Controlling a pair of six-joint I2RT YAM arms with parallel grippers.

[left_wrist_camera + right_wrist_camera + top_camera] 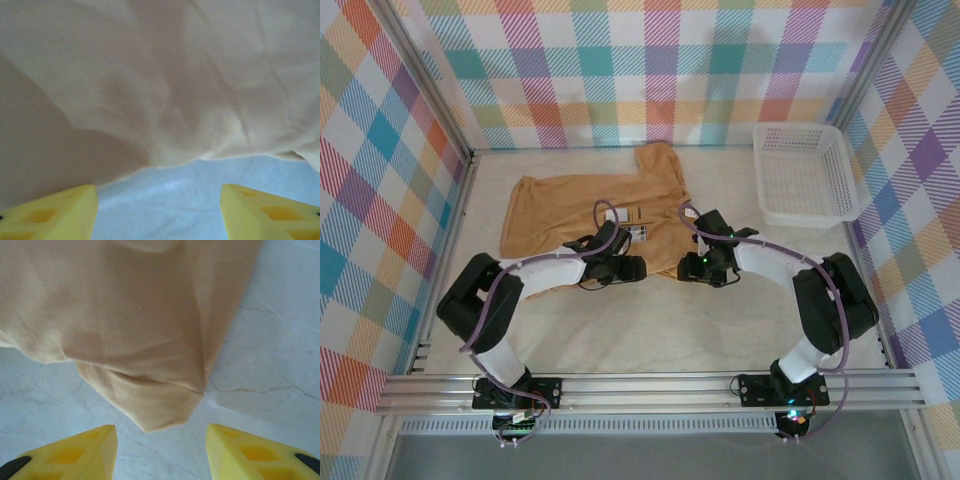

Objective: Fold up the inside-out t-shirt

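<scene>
The inside-out t-shirt (570,205) is tan and lies spread on the table's far half, one sleeve pointing back and small white tags (640,228) near its right side. My left gripper (632,268) hangs low over the shirt's near hem. In the left wrist view the left gripper (159,217) is open, with bare table between its yellow fingers (60,215) and the shirt's edge (165,125) just beyond. My right gripper (688,270) sits at the shirt's near right corner. In the right wrist view the right gripper (162,452) is open, and a folded corner of the shirt (150,400) points toward the gap without touching it.
A white mesh basket (807,175) stands at the back right, apart from the shirt. Plaid walls and metal rails (650,385) enclose the table. Pale marble tabletop (660,335) lies open between the shirt and the arm bases.
</scene>
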